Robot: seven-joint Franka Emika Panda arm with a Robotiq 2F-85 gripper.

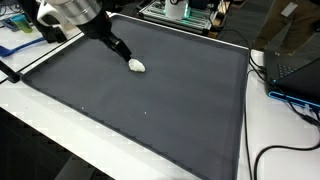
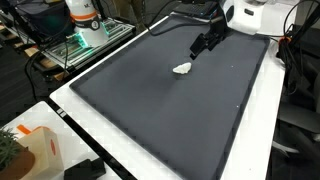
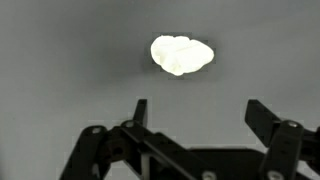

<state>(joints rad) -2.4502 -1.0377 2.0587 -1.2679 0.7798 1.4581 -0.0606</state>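
A small white crumpled lump (image 1: 137, 66) lies on the dark grey mat (image 1: 150, 110) near its middle, seen in both exterior views (image 2: 181, 69). My gripper (image 1: 120, 49) hangs above the mat beside the lump, a short way from it and not touching. In the wrist view the lump (image 3: 181, 55) glows bright above the gripper (image 3: 198, 112), whose two black fingers (image 3: 139, 113) stand wide apart with only mat between them. The gripper is open and holds nothing.
The mat covers most of a white table (image 1: 40, 130). A laptop (image 1: 292, 62) and cables (image 1: 290, 150) sit off one side of the mat. A metal rack with green lights (image 2: 88, 40) stands behind. A cardboard box (image 2: 35, 150) rests near a table corner.
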